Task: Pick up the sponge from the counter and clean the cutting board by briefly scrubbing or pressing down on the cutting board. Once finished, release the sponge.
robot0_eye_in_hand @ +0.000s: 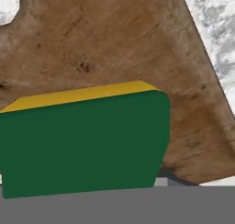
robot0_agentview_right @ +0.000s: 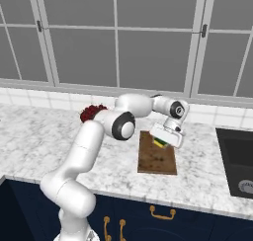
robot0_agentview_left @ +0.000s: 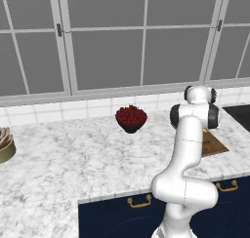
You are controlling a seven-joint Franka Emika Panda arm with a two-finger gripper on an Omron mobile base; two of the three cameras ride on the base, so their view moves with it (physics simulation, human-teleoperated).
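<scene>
The brown wooden cutting board (robot0_agentview_right: 157,161) lies on the marble counter (robot0_agentview_right: 34,136), right of the arm's base. My gripper (robot0_agentview_right: 163,140) hangs low over the board's far end, shut on the sponge (robot0_agentview_right: 159,143), whose yellow and green edge pokes out under the hand. In the hand view the sponge (robot0_eye_in_hand: 87,140) looms large, dark green face with a yellow strip on top, close above the board's grain (robot0_eye_in_hand: 114,44); it hides my fingertips. In the left base view the arm covers most of the board (robot0_agentview_left: 215,145), and I cannot tell whether the sponge touches the wood.
A dark bowl of red fruit (robot0_agentview_left: 131,118) stands near the back wall, left of the board. A dark sunken panel (robot0_agentview_right: 238,161) lies in the counter to the right. Another bowl (robot0_agentview_left: 5,145) sits at the far left. Windows run behind the counter.
</scene>
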